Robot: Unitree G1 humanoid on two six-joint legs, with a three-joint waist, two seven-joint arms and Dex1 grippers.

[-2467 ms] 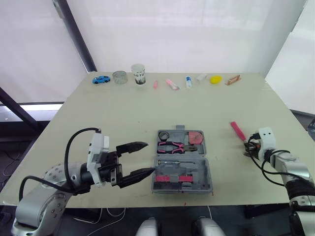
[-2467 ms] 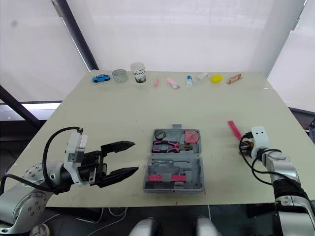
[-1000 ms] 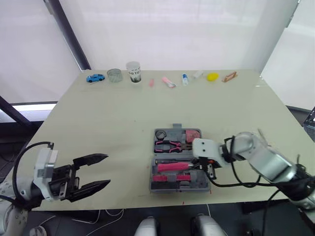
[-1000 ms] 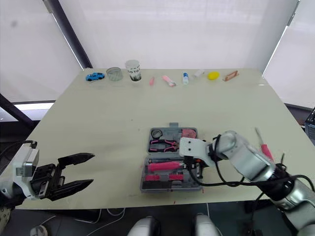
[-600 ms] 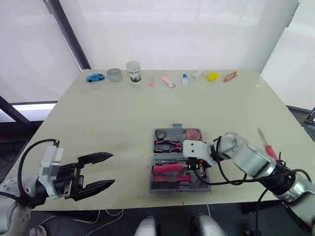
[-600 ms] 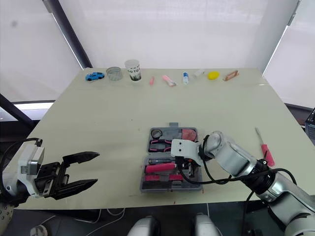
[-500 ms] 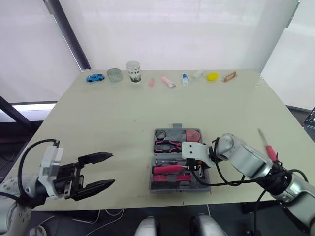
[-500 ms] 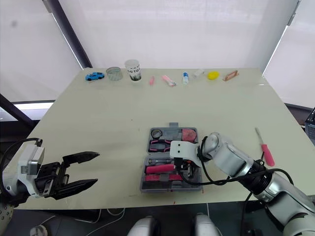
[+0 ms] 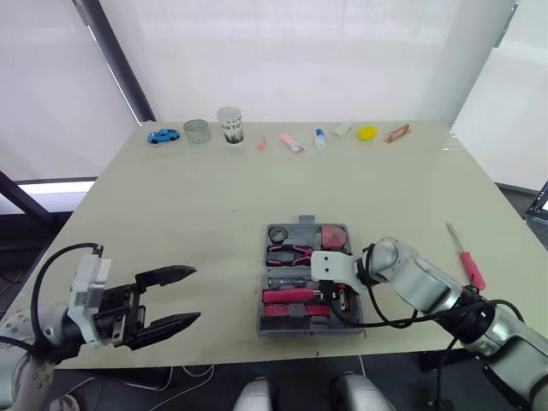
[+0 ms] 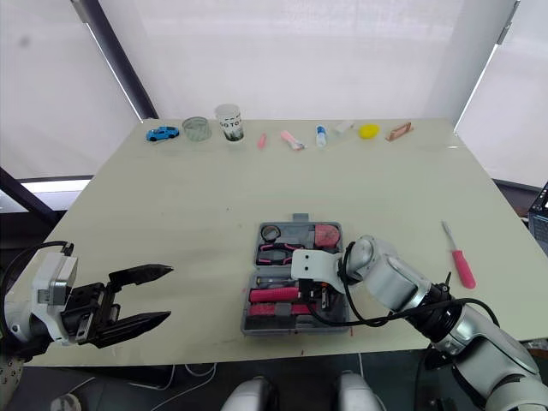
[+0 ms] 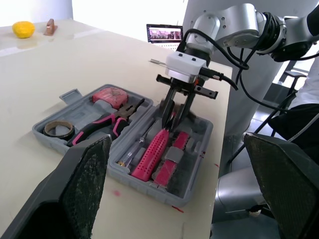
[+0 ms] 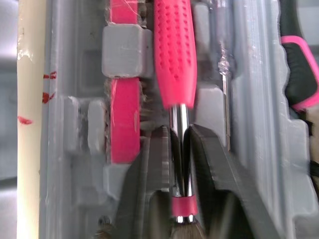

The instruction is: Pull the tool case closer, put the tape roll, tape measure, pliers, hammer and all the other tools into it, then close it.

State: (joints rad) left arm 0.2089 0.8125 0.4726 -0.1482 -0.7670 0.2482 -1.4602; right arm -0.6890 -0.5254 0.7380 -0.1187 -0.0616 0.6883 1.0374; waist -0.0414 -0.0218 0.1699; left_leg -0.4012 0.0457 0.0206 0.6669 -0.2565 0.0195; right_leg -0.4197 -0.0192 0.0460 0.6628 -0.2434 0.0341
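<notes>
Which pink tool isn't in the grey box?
The slim pink-handled screwdriver, lying alone on the beige table right of the open grey plastic tool case. The pink-and-black pliers and the pink-gripped tool in the right end effector are inside it.

— Where's the case on your feed?
— I've got the grey tool case [image 11: 73,95] lying open and flat near the front edge of the table [image 9: 214,197]. In its far half I see the tape roll [image 9: 277,234] at the left and the red tape measure [image 9: 333,235] at the right. The pink-and-black pliers [image 9: 292,253] lie across just in front of them.
— And the hammer?
— I see the hammer [image 11: 152,152] with its pink grip down in the near half, its steel shaft pinched in the jaws of the right gripper [image 11: 174,113]. A pink-handled screwdriver [image 9: 467,261] lies on the table, well off to the case's right.
</notes>
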